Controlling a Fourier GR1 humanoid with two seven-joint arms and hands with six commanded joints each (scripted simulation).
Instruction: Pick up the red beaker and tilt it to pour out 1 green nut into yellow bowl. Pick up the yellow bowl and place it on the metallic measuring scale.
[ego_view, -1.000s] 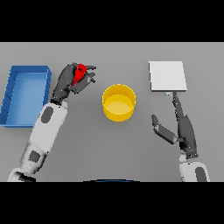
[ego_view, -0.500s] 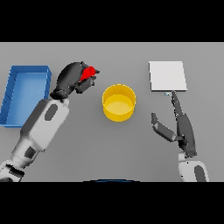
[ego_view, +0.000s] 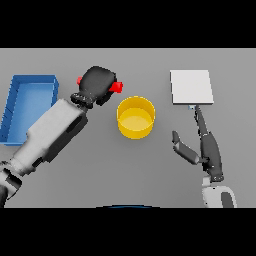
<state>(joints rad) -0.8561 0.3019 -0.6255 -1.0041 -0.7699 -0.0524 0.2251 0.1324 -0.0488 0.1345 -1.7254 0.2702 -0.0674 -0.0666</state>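
Fingers: left hand (ego_view: 98, 85) is curled round the red beaker (ego_view: 116, 87), tipped toward the yellow bowl (ego_view: 135, 117); right hand (ego_view: 206, 145) hovers above the counter (ego_view: 150, 170) with straight, relaxed fingers, just below the scale (ego_view: 191, 87)
Beaker position: held off the counter, its red end poking out just beside the bowl's upper-left rim, not clearly over the opening
Risk: my guess is the nut could fall short of the rim or bounce off the counter; too steep a tilt could spill more than one
Nut: not visible
Materials: bowl is a smooth round yellow tub; scale a flat pale square plate; blue bin (ego_view: 30, 102) a rectangular tray at far left
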